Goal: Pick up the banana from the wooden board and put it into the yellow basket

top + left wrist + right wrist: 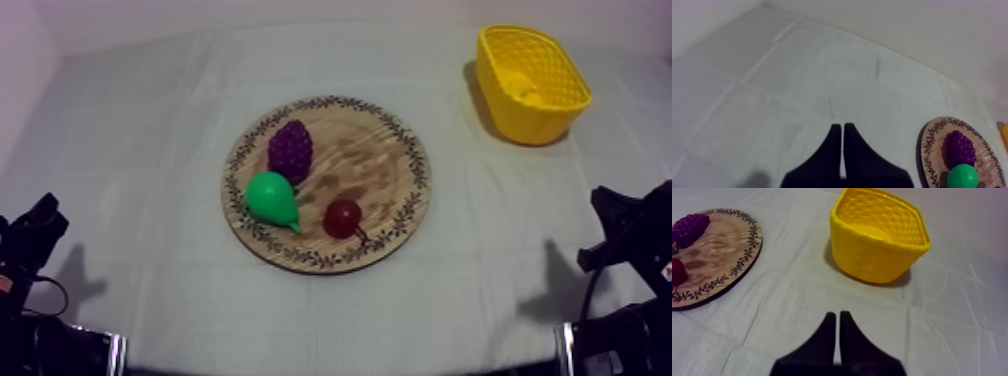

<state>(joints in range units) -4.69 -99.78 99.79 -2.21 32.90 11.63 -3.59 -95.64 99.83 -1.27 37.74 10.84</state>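
From above, the round wooden board [400,150] sits in the middle of the tabletop [140,140]. On it are a purple bunch of grapes [290,150], a green pear [271,198] just beside the grapes, and a small red fruit [343,216] a little apart from the pear. The banana [524,85] is not on the board. It shows as a pale yellow lump lying inside the yellow basket [560,110], which stands far over on the right side, well away from the board. The left arm [30,235] and the right arm [625,225] sit low at their own sides, far from the fruit. From the left arm's camera, the left jaws are pressed together into a thin black wedge over bare cloth, pinching nothing. Off to the side is part of the board, with the grapes and the pear, but not the red fruit and not the banana. From the right arm's camera, the right jaws are pressed together too, with nothing between them. The basket stands just ahead of them, with its woven wall and open top plain to see. Its inside is all yellow, so I cannot pick out the banana there. Beside it is part of the board, with the grapes and the red fruit.
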